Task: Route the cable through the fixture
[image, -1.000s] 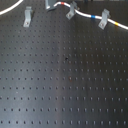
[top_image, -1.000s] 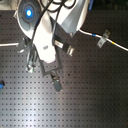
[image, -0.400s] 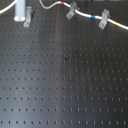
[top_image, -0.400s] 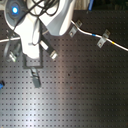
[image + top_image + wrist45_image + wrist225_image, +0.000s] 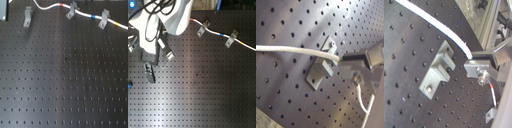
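The white cable [image 5: 50, 7] with red, blue and yellow bands runs along the far edge of the board through two grey clips [image 5: 71, 10] [image 5: 105, 18]. It runs on past the slim left fixture [image 5: 27, 17]. In both wrist views the cable [image 5: 291, 50] [image 5: 439, 27] crosses just over the fixture [image 5: 320, 72] [image 5: 436, 74] and passes between the fingertips of my gripper [image 5: 346, 59] [image 5: 473, 59], which looks shut on it. In the second exterior view my gripper [image 5: 150, 75] hangs left of the fixture [image 5: 167, 54]. The arm hides the held part of the cable there.
The black perforated board [image 5: 65, 80] fills the first exterior view. The white and blue arm body [image 5: 163, 20] covers the upper left of the second exterior view. The cable [image 5: 218, 36] leaves toward the second exterior view's right past the two clips [image 5: 200, 30] [image 5: 230, 40].
My gripper has moved toward the left in both exterior views and has almost left the first exterior view. The cable's held part has followed it past the left fixture.
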### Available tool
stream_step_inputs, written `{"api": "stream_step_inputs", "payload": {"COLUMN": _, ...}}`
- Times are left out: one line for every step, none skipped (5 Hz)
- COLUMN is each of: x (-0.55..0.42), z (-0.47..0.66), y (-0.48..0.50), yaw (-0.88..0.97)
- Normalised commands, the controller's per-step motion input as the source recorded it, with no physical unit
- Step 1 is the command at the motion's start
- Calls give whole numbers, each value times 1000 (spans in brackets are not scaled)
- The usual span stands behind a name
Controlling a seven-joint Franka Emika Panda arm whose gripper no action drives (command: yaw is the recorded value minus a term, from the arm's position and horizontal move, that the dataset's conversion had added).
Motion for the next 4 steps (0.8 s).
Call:
{"api": "stream_step_inputs", "payload": {"x": -34, "z": 249, "y": 312, "yaw": 200}}
{"api": "stream_step_inputs", "payload": {"x": -90, "z": 12, "y": -53, "yaw": 0}}
{"api": "stream_step_inputs", "payload": {"x": -410, "z": 155, "y": 112, "yaw": 437}}
{"api": "stream_step_inputs", "payload": {"x": 45, "z": 4, "y": -13, "yaw": 0}}
